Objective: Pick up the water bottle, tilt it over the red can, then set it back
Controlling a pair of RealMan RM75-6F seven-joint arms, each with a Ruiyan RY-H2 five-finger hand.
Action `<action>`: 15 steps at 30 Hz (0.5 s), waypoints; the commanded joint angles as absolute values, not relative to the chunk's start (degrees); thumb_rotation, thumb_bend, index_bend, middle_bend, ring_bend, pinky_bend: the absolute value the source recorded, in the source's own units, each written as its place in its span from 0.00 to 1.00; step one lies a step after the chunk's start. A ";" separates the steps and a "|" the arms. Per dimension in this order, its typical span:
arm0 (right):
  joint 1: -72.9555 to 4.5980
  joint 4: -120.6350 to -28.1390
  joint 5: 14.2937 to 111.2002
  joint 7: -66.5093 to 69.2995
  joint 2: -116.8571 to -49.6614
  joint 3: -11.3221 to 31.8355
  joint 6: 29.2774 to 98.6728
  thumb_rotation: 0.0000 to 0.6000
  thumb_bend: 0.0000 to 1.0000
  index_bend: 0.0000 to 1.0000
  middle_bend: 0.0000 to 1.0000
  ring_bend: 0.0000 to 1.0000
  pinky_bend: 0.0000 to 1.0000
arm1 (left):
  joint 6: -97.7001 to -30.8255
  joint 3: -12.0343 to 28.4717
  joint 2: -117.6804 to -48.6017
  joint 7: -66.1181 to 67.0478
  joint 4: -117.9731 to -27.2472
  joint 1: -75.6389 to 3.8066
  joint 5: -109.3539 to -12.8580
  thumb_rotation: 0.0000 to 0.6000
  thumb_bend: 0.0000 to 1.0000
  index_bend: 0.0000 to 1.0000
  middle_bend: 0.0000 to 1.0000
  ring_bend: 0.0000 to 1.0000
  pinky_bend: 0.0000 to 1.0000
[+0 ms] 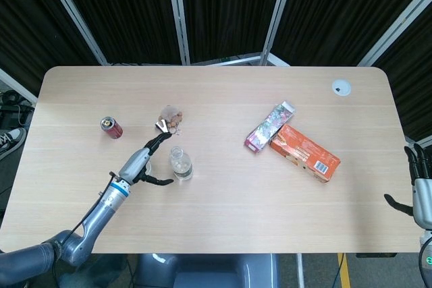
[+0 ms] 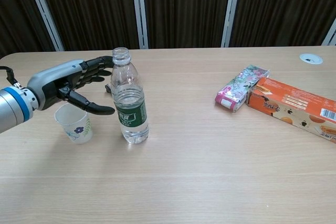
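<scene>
Hiding red can (image 1: pixel 111 127), left hand (image 2: pixel 65 85)

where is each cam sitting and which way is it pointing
Head view: sits high above the near table edge, looking steeply down on the whole table; shows the left hand with its arm, and the right hand at the frame's right edge.
Chest view: sits low at the near edge, looking down at a slant across the table toward the dark curtains; shows only the left hand.
Both share the water bottle, paper cup, orange box and left hand.
</scene>
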State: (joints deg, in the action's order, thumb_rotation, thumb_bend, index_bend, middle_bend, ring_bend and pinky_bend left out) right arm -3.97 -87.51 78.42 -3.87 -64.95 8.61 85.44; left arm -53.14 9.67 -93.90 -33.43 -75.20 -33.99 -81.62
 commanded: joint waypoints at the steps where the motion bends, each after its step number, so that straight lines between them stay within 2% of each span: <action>1: -4.03 -87.26 77.78 -3.53 -64.77 8.75 84.89 1.00 0.00 0.00 0.00 0.00 0.00 | -51.12 9.79 -96.08 -35.29 -71.92 -35.65 -80.76 1.00 0.00 0.00 0.00 0.00 0.00; 15: -4.83 -87.43 76.97 -4.33 -64.84 9.08 83.68 1.00 0.00 0.00 0.00 0.00 0.00 | -46.83 9.53 -100.47 -37.60 -67.50 -39.58 -79.62 1.00 0.00 0.00 0.00 0.00 0.00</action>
State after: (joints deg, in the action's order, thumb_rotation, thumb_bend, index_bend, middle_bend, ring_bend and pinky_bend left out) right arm -4.82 -87.42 76.97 -4.34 -64.84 9.07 83.69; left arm -47.19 9.53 -100.15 -37.23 -67.97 -39.32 -79.88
